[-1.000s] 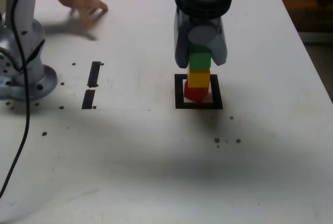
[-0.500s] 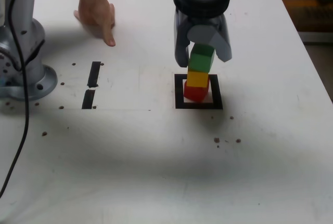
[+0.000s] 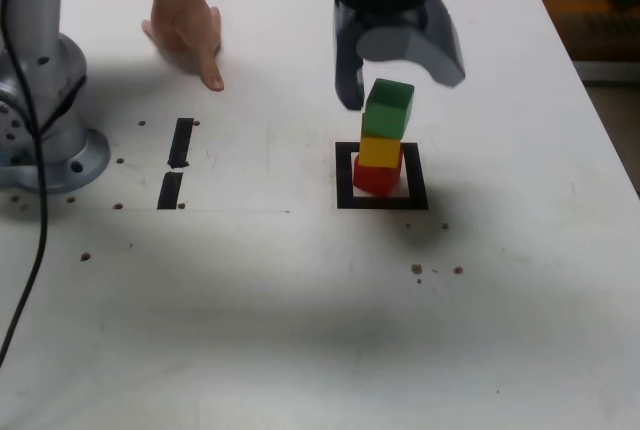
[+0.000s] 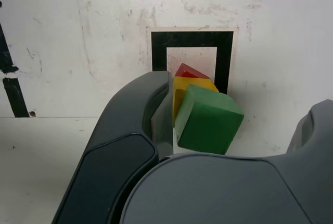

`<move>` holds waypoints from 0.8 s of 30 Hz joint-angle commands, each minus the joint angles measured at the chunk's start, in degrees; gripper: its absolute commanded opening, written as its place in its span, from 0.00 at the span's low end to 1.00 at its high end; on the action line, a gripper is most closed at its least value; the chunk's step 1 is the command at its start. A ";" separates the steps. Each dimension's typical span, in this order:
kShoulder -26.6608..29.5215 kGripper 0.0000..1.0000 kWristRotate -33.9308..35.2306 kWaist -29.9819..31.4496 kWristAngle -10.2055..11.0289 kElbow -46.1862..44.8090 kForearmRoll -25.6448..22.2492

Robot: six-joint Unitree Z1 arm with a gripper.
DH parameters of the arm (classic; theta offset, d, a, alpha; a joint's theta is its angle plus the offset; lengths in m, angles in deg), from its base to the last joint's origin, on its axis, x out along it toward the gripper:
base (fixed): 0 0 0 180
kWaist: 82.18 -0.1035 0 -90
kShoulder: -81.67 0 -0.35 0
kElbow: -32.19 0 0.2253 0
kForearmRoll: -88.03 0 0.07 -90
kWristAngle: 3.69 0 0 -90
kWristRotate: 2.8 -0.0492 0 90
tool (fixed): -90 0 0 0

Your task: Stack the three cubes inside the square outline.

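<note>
My gripper hangs in the upper middle of the exterior view, its two grey jaws spread wide apart and clamped on nothing. The green cube sits between and just below them, touching neither jaw as far as that view shows. In the wrist view one finger stands just beside the same green cube, and I cannot tell whether a thin gap remains between them. The green cube rests on the yellow cube, twisted a little against it and overhanging toward the exterior view's right. The yellow cube sits on the red cube, which stands inside the square outline, right of the frame's centre. On the white table, two short black tape strips lie at the middle left. A person's hand rests on the table in the upper left, one finger pointing down, well apart from the stack. My base stands at the left edge.
</note>
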State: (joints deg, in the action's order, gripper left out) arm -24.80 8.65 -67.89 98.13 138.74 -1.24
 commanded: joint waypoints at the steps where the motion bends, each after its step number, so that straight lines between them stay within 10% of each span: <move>1: 1.85 0.92 0.21 0.12 0.48 -0.43 -0.84; 10: 11.23 0.94 2.44 -1.00 1.86 -7.22 -3.19; 24: 17.60 1.00 3.14 -5.68 -4.71 -28.46 0.13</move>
State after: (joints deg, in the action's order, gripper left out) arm -7.08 11.71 -73.57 93.78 111.21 -1.63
